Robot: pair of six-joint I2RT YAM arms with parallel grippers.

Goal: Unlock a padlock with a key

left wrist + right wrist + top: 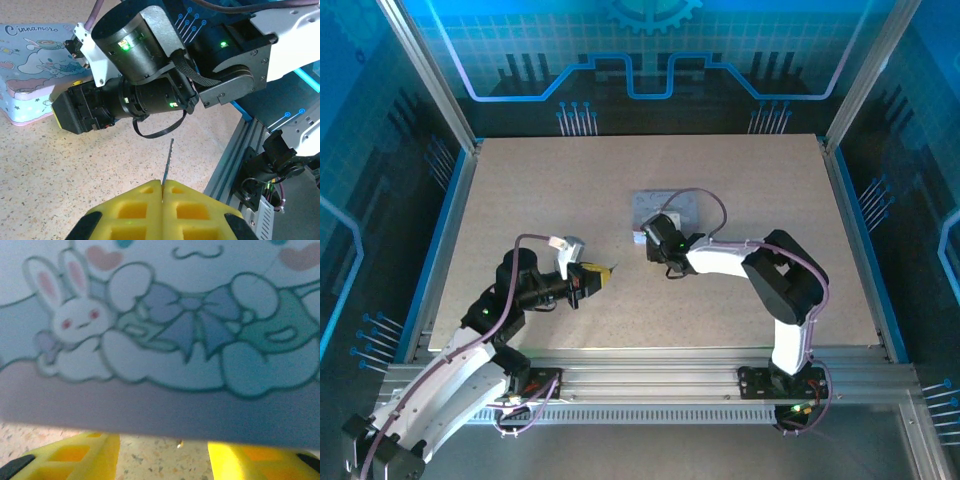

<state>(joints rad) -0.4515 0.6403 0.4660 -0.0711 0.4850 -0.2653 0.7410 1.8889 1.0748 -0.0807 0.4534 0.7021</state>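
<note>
My left gripper is shut on the key, a thin dark toothed sliver that sticks straight out from between the yellow fingertips above the table. In the top view the key points right, toward my right gripper. My right gripper stands open at the near left corner of the cartoon-print tin, with bare table between its yellow fingers. The padlock is hidden. A tiny shiny speck sits at the tin's lower edge; I cannot tell what it is.
The tin lies at mid-table on the speckled tabletop. The right arm's wrist hangs just beyond the key's tip. An aluminium rail runs along the near edge, and blue panels wall the sides.
</note>
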